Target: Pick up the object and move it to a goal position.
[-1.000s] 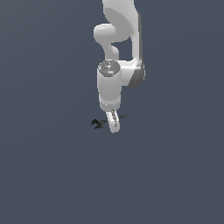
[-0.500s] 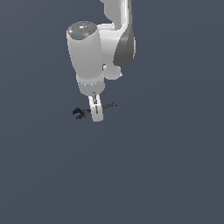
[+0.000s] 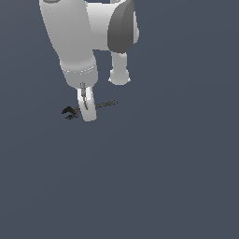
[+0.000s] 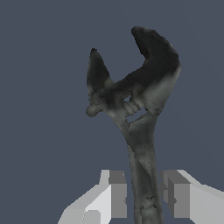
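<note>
The black wrench [image 3: 106, 104] hangs crosswise in my white gripper [image 3: 87, 114], its open-jaw head pointing to the exterior view's left and its slim handle to the right. In the wrist view the wrench [image 4: 140, 109] stands with its head away from the camera. Its handle runs down between my two grey fingertips [image 4: 117, 192], which close in on either side of it. My gripper [image 4: 143, 194] is shut on the handle. The arm's big white body fills the top of the exterior view. No goal marker shows.
A plain dark blue-grey floor [image 3: 177, 186] lies all around. Nothing else is in view.
The arm has moved towards the exterior view's left and closer to the camera, looking much larger. The wrench has moved with the gripper and looks larger too.
</note>
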You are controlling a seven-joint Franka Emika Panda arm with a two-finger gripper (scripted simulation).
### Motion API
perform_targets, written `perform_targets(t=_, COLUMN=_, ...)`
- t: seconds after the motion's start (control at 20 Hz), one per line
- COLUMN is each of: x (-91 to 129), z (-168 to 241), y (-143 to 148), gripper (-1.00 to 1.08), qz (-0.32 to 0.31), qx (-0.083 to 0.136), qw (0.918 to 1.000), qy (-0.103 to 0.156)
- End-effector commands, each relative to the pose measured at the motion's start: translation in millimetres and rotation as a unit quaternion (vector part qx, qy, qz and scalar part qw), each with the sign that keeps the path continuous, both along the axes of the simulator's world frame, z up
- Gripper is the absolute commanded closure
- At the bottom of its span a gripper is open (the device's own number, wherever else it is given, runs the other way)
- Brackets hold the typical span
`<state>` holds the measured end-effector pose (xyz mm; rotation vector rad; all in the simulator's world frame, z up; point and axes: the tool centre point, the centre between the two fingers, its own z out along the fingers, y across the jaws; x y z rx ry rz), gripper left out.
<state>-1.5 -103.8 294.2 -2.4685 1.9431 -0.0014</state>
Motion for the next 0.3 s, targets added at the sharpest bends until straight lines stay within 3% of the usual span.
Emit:
perform_targets(t=0.0, x=1.8, z=7.4, y=-3.9, gripper=1.08, qz=0.001, qx=0.000, qw=1.0000, qy=0.000)
perform_targets(t=0.25, x=3.6, z=11.4, y=-6.2, gripper=1.08, qz=0.001, qx=0.000, qw=1.0000, qy=0.000)
